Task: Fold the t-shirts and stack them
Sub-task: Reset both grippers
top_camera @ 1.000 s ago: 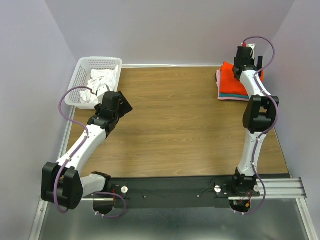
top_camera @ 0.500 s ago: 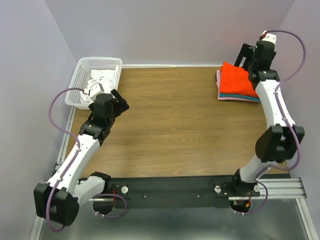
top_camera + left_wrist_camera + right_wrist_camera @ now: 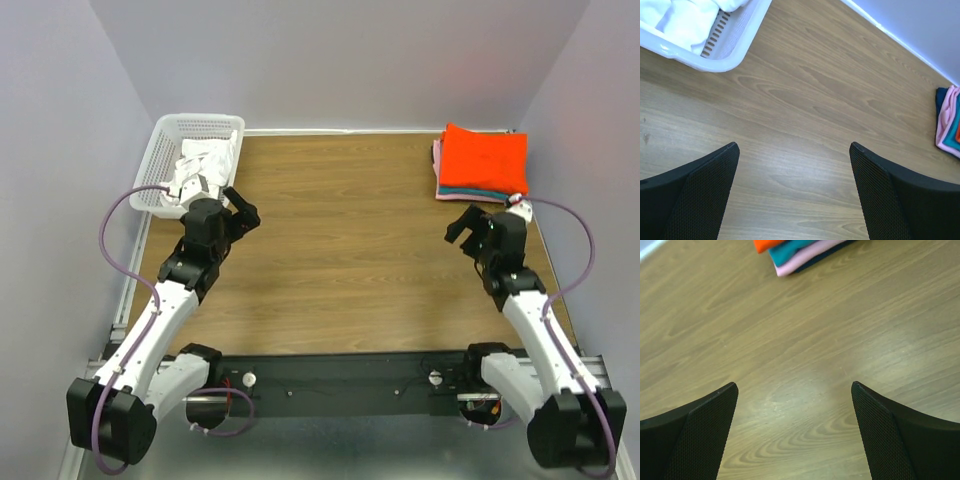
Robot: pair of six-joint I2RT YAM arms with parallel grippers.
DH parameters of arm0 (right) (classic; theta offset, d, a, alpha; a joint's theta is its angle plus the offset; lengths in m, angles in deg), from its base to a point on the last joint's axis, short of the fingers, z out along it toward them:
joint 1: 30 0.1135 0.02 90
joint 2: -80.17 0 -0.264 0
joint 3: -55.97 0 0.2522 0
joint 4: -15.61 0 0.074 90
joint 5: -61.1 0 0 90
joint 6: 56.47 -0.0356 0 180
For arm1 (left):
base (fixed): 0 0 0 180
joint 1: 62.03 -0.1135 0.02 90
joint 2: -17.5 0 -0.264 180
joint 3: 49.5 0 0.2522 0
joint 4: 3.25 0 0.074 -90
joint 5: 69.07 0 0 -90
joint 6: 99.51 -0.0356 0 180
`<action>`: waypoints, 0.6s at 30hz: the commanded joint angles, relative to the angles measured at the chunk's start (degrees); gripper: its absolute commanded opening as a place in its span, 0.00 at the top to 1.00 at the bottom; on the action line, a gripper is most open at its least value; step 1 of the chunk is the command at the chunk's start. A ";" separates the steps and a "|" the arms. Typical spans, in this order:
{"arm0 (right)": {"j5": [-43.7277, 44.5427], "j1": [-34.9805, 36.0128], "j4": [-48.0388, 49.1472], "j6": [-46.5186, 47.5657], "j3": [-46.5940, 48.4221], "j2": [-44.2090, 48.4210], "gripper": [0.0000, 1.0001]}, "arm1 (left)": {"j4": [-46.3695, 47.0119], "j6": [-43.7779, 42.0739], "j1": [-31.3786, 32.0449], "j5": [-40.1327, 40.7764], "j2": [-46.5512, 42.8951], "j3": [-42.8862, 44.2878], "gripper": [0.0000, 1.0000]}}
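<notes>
A folded orange-red t-shirt (image 3: 484, 158) lies on top of a stack with teal (image 3: 470, 190) and pink (image 3: 468, 197) shirts at the back right of the table. The stack's edge shows in the right wrist view (image 3: 795, 252) and the left wrist view (image 3: 948, 122). A crumpled white shirt (image 3: 205, 165) lies in the white mesh basket (image 3: 165, 150), also in the left wrist view (image 3: 675, 17). My left gripper (image 3: 243, 208) is open and empty beside the basket. My right gripper (image 3: 465, 226) is open and empty, in front of the stack.
The wooden table (image 3: 340, 240) is walled by purple panels on three sides. The basket stands at the back left corner. A black rail (image 3: 340, 380) with the arm bases runs along the near edge.
My right arm has pulled back from over the stack to the near right, leaving the orange-red shirt on top. My left arm has risen a little beside the basket.
</notes>
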 commanded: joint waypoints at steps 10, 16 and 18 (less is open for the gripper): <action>1.09 0.00 4.83 -9.13 -16.93 19.34 0.00 | -0.05 3.10 -0.26 2.94 -1.38 -4.79 0.02; 2.76 -0.09 5.01 -8.88 -17.11 20.04 0.00 | -0.93 4.42 -0.26 3.73 -1.03 -5.76 0.02; 2.76 -0.09 5.01 -8.79 -16.93 20.05 0.00 | -1.11 4.43 -0.26 4.08 -0.67 -5.50 0.02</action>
